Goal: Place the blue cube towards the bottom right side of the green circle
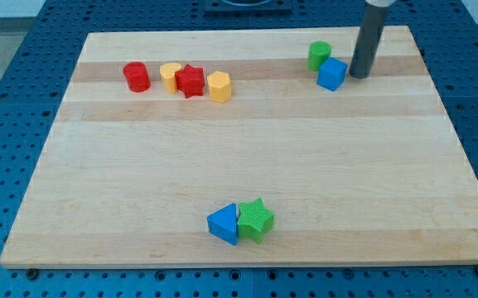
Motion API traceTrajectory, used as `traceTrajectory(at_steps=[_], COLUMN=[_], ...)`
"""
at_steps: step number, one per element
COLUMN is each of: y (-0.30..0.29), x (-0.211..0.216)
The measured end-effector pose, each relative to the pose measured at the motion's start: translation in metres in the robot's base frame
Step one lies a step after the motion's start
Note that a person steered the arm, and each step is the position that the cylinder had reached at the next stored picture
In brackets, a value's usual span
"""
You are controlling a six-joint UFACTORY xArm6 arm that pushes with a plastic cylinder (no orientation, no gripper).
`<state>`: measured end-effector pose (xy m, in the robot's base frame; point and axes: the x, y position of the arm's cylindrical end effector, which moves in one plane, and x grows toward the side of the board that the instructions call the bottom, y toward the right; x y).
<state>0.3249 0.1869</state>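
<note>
A wooden board fills the frame. In the upper right, the blue cube sits just below and right of the green circle, seemingly touching it. My tip stands just right of the cube, slightly apart; the rod has no jaws to open or close. Upper left holds a row: red cylinder, yellow block, red star, yellow hexagon. Bottom centre, a blue triangle touches a green star.

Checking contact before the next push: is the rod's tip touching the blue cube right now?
No, my tip stands just off the blue cube on the view's right, with a sliver of board between them.
</note>
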Motion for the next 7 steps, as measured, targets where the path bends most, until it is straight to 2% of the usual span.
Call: traceTrajectory(at_steps=[1,3,7], y=[0.001,-0.042,-0.075], x=[0.019,0.011,0.011])
